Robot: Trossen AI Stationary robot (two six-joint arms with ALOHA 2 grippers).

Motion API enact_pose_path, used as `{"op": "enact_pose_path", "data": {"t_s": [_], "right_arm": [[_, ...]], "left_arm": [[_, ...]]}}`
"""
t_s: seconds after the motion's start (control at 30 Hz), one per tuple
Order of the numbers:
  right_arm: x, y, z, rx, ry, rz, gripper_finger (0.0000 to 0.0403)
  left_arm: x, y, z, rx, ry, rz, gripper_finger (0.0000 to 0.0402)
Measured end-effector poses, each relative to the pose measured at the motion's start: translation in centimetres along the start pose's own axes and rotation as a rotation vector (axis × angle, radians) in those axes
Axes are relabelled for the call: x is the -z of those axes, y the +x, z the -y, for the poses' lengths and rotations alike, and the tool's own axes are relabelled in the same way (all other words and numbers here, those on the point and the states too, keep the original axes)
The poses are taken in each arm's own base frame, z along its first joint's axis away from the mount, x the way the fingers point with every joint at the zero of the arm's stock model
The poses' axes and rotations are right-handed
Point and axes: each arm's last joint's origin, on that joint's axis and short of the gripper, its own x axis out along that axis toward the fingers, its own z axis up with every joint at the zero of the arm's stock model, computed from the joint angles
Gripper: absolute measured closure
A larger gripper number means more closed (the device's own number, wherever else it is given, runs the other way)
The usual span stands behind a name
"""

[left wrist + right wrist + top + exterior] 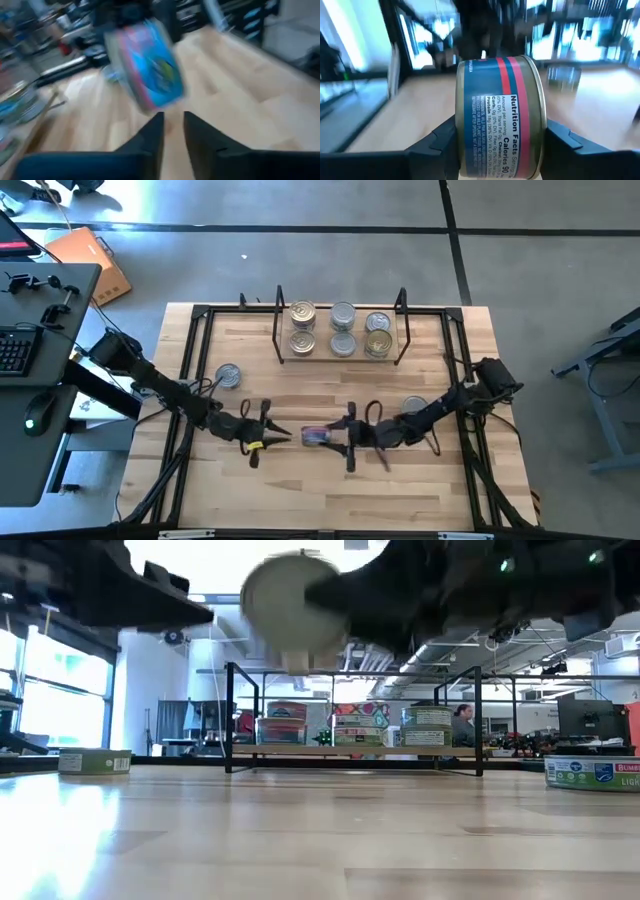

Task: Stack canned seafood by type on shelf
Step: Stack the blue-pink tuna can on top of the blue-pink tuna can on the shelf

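Gripping a blurred can (500, 117), right gripper (345, 442) jaws; left gripper (262, 438) jaws narrowly parted, empty.

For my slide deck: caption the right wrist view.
Right gripper holds a sideways seafood can, nutrition label showing, above the wooden table.

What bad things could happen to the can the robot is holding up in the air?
The right hand pinches the can by its flat ends, high above the table, so it could slip out and fall. The left hand sits very close beside it and might bump it. The shelf already holds six cans, so setting this one down could knock a neighbor.
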Motion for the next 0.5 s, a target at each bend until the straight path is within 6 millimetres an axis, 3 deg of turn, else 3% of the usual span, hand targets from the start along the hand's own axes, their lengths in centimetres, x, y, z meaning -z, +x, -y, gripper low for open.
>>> {"op": "enact_pose_path", "data": {"t_s": [0.13,0.3,0.5], "right_arm": [[-1.4,-0.8,-0.9,-0.032,-0.069,0.168,0.0225],[-2.5,-0.6,-1.3,-0.039,-0.14,0.237,0.0225],[-3.2,-0.3,-1.0,-0.021,-0.13,0.276,0.0225]], "left_arm": [[-0.3,0.1,0.1,0.067,-0.016,0.051,0.0268],[-0.2,1.1,0.0,0.042,0.031,0.083,0.0187],[-1.4,3.0,-0.2,-0.004,0.102,0.142,0.0144]]}}
